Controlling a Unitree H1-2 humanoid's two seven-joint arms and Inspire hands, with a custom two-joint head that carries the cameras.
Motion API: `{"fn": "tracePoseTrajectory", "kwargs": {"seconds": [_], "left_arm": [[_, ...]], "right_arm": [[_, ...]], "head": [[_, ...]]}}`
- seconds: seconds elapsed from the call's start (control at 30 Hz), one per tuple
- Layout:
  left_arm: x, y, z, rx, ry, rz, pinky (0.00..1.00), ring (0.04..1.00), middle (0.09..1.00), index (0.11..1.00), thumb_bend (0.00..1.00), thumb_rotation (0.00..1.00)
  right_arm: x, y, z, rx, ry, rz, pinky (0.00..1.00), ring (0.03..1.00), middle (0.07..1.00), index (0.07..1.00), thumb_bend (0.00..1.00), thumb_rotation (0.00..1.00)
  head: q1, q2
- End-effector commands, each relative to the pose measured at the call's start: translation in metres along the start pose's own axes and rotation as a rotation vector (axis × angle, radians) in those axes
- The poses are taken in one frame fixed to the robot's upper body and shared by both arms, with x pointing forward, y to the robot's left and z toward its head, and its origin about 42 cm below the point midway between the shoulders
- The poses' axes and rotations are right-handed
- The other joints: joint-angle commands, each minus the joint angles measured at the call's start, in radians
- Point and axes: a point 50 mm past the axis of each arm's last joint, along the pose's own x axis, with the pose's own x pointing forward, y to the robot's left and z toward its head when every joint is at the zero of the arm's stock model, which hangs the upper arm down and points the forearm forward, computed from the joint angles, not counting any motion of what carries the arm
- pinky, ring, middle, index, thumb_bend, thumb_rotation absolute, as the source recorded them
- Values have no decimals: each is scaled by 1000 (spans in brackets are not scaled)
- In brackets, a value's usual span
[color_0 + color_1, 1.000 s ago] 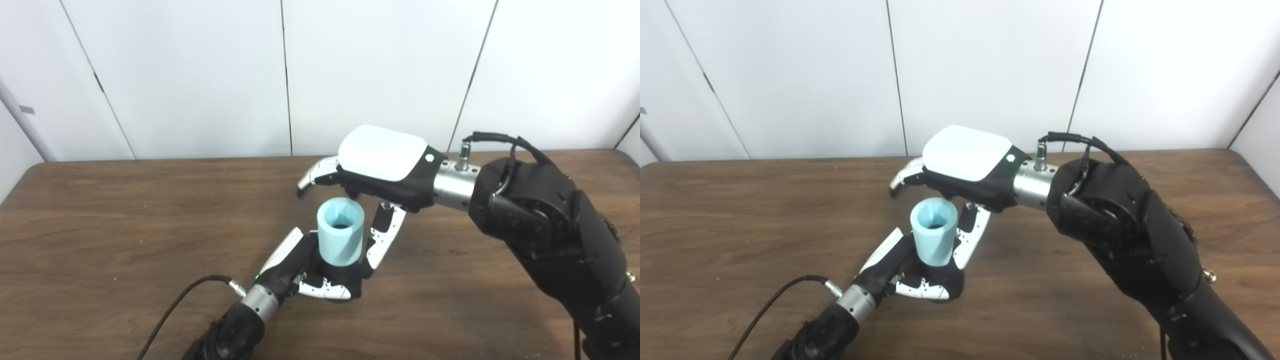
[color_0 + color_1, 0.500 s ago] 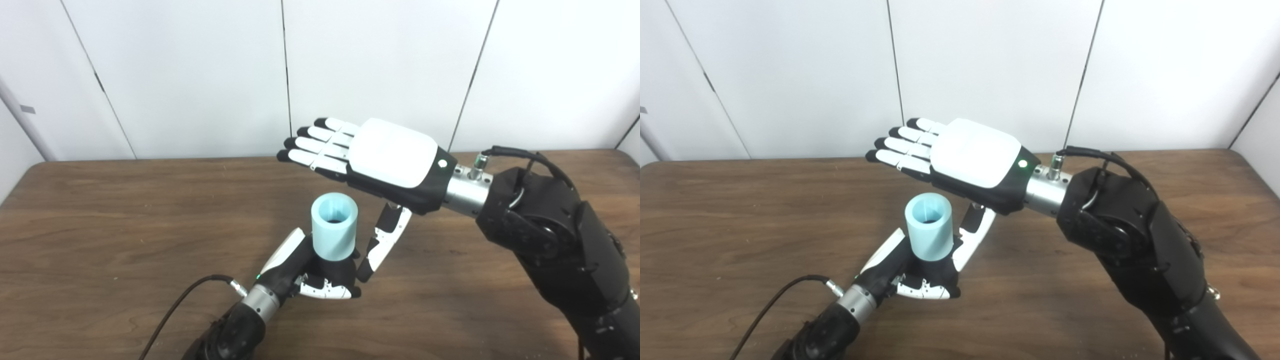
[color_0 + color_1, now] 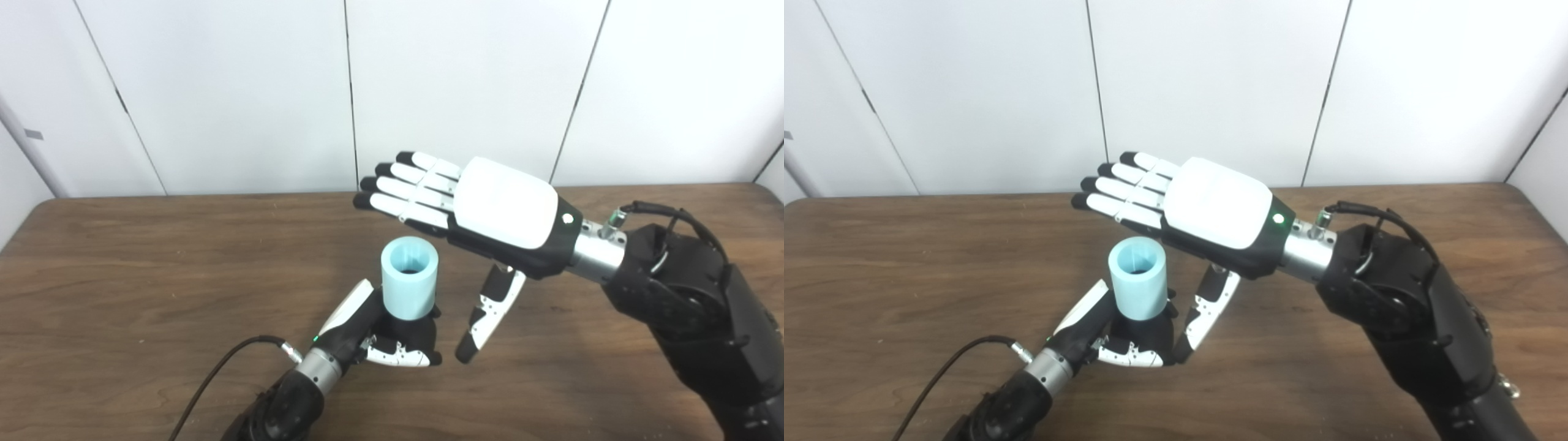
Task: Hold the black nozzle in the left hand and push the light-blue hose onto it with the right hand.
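Note:
A short light-blue hose (image 3: 410,279) stands upright out of my left hand (image 3: 383,334), its open end facing up. The left hand is shut around what lies under the hose; that part is dark and mostly hidden by the fingers, so I take it for the black nozzle. My right hand (image 3: 484,214) hovers open, palm down, fingers (image 3: 401,193) stretched toward the far left, a little above and to the right of the hose. Its thumb (image 3: 487,312) hangs down beside the left hand without touching the hose.
The brown wooden table (image 3: 153,263) spreads out on both sides. A black cable (image 3: 220,373) runs from the left wrist to the bottom edge. White wall panels stand behind the table's far edge.
The right hand opened from a curl over the hose, then drew back to the right and slightly higher. The hose stays in the left hand, sitting a bit more upright.

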Motion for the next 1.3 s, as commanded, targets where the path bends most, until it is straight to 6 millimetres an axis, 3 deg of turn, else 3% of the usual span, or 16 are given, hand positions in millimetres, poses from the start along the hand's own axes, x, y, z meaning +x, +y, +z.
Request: {"fn": "tracePoseTrajectory", "kwargs": {"seconds": [0.0,0.4,0.67,1.27], "left_arm": [[-2,-4,-4,-10,30,-36,978,903,787,485,522,72],[-1,-4,-2,-13,28,-32,970,902,786,484,523,75],[-1,-4,-2,-26,31,-33,968,900,786,484,523,74],[-1,-5,0,-41,37,-35,973,897,783,484,521,66]], "right_arm": [[-3,-10,-4,-19,-32,-27,1000,1000,1000,1000,1000,660],[-14,7,-9,68,-78,72,1000,1000,1000,1000,1000,676],[-15,22,-11,59,-58,97,1000,1000,1000,1000,870,836],[-11,38,-9,24,-53,95,1000,1000,1000,1000,833,799]], "head": [[1,1],[7,5],[7,5],[15,13]]}}
